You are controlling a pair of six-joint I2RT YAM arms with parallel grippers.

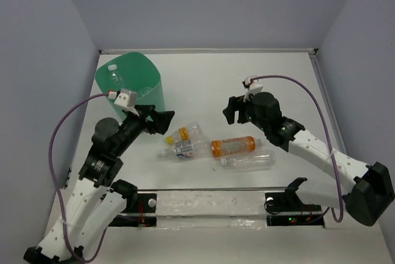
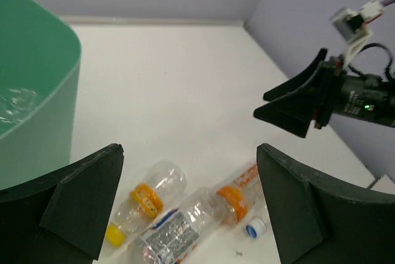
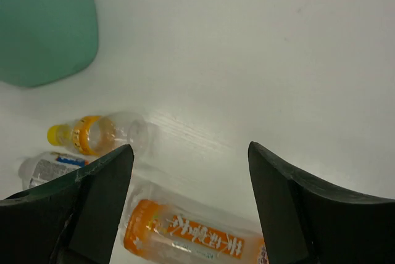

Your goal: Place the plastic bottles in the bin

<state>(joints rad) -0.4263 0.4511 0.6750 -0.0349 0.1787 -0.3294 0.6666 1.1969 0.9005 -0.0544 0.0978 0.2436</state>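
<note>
Plastic bottles (image 1: 233, 146) lie between the hovering left gripper (image 1: 165, 122) and right gripper (image 1: 229, 111), both agape, empty.

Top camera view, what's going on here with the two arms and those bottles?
Two robot arms are moving plastic bottles into the green bin. At least one bottle in the bin is already there. Four lie on the table: a yellow-capped bottle, a blue-labelled bottle, an orange bottle and a plain clear bottle. The left gripper, beside the bin, and the right gripper, past the orange bottle, are both open and empty.
</note>
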